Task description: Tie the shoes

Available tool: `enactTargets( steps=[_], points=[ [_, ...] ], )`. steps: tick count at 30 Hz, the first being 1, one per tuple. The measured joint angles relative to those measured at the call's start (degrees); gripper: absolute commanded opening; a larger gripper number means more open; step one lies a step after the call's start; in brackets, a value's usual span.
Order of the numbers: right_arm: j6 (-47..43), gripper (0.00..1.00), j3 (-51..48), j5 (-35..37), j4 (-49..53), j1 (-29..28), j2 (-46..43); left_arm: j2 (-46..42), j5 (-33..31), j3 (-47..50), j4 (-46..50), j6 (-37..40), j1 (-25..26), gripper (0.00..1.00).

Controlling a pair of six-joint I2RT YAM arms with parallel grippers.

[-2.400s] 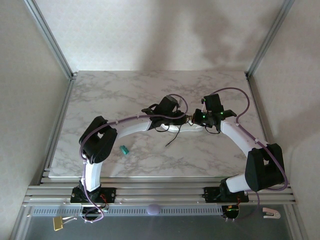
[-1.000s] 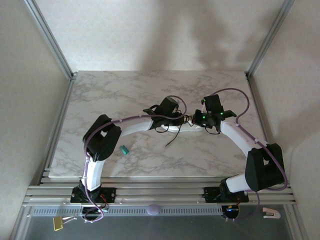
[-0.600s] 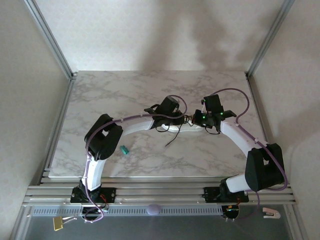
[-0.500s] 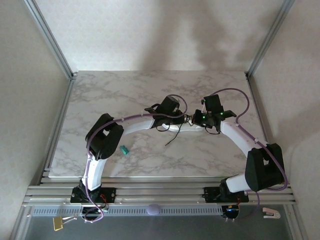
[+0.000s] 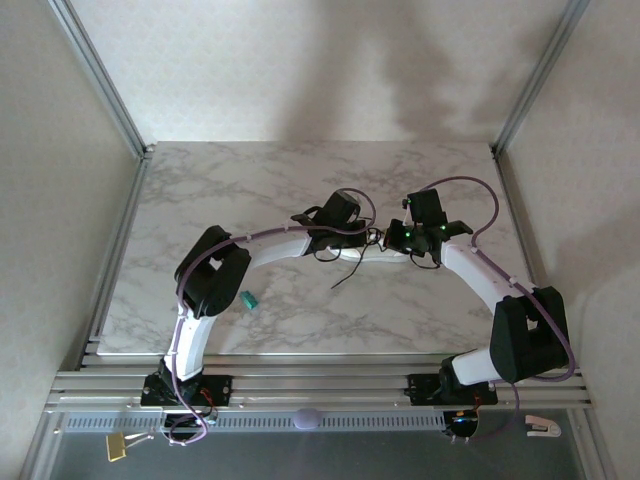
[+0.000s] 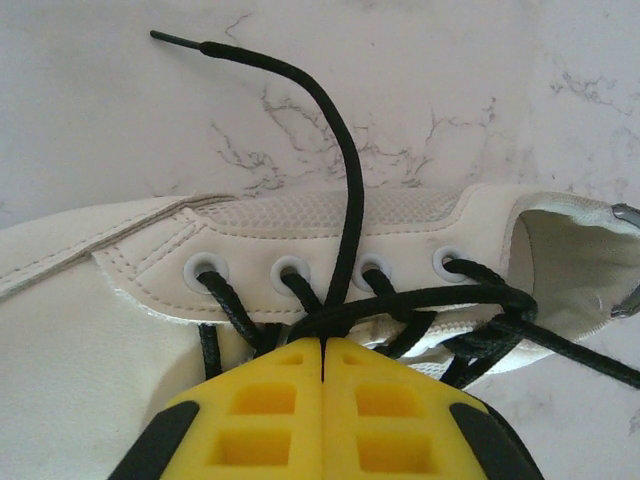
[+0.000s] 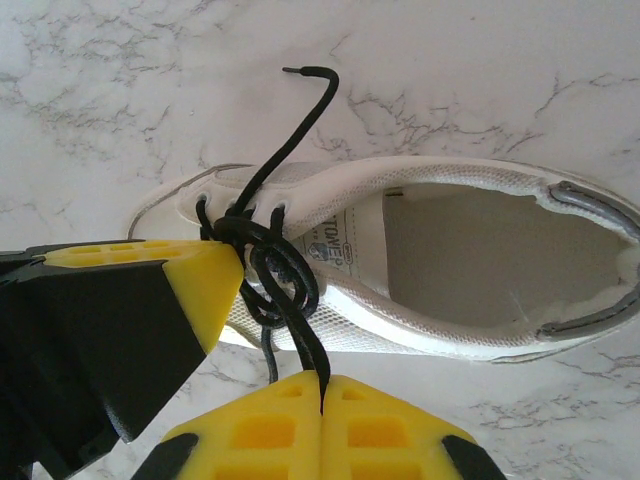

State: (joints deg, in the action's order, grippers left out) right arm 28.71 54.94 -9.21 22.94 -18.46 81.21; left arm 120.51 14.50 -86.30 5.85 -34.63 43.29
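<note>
The small white sneaker (image 5: 352, 254) stands upright mid-table, between the two wrists. Its eyelet row (image 6: 320, 268) and open mouth (image 7: 500, 250) show in the wrist views. My left gripper (image 6: 323, 345) is shut on a black lace loop (image 6: 420, 298) just below the eyelets, and one free lace end (image 6: 330, 110) runs away over the marble. My right gripper (image 7: 322, 382) is shut on another black lace strand (image 7: 295, 310) coming out of the twisted knot (image 7: 265, 250). The left gripper's yellow finger (image 7: 205, 280) sits against that knot. A loose lace tail (image 5: 345, 278) trails toward the front.
A tiny teal object (image 5: 249, 299) lies on the marble table (image 5: 300, 180) near the left arm's elbow. Metal frame posts (image 5: 100, 75) stand at the back corners. A gold clip (image 5: 118, 447) and a white part (image 5: 541, 427) lie below the front rail.
The left arm's elbow has swung slightly right and its gripper has shifted a little toward the back. The right arm holds still. The right gripper stays closed on the laces; the left has just closed on them.
</note>
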Motion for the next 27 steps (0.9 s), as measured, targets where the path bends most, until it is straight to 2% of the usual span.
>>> enactTargets(
  steps=[12,27],
  points=[
    [0.0,0.00,0.0,0.7,0.2,0.0,0.0,-3.3,2.8,3.3,-3.5,1.5,-0.3,0.00],
    [-1.8,0.00,1.7,6.3,3.9,0.1,0.1,-8.7,8.8,11.0,-8.4,8.9,-2.5,0.00]
  ],
)
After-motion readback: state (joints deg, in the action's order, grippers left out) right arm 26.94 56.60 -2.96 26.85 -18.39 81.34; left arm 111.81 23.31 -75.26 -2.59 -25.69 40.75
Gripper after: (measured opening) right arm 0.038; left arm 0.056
